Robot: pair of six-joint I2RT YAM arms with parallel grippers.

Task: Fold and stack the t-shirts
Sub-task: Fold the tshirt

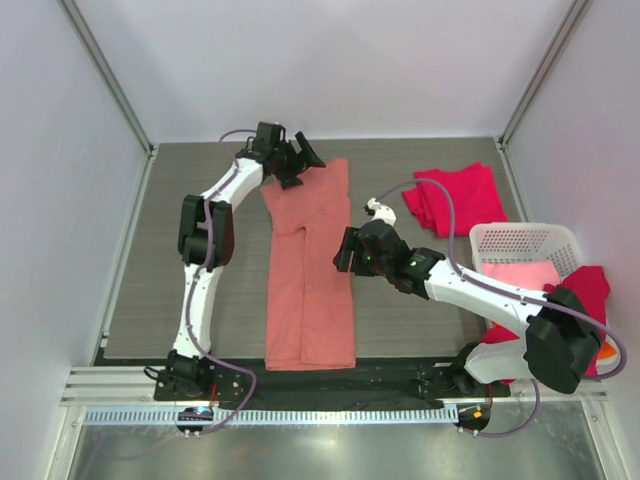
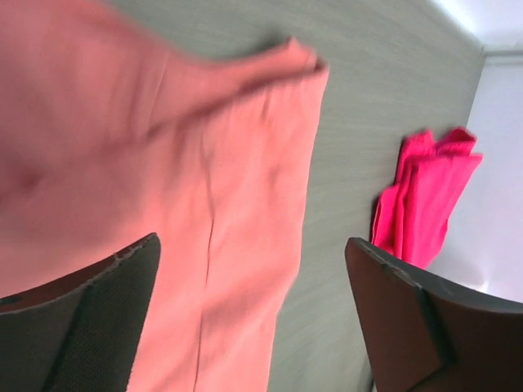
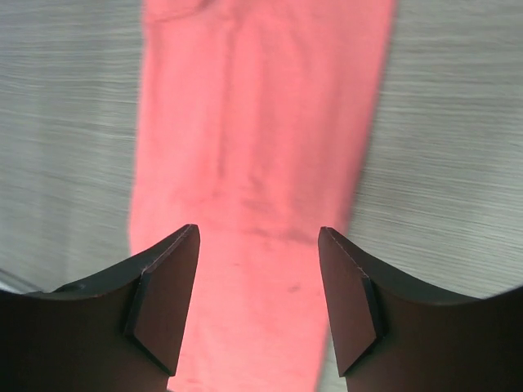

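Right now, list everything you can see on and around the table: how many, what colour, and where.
salmon-pink trousers: one, salmon-pink, long folded strip down the table's middle
folded crimson pile: one, crimson, far right of the table
basket: one, white lattice, right side
light pink t-shirt: one, light pink, inside the basket
draped red t-shirt: one, crimson, over the basket's right side
orange cloth: a sliver, orange, beneath the draped red one
table: one, grey wood-grain
left gripper: one, black, open, above the strip's far end
right gripper: one, black, open, above the strip
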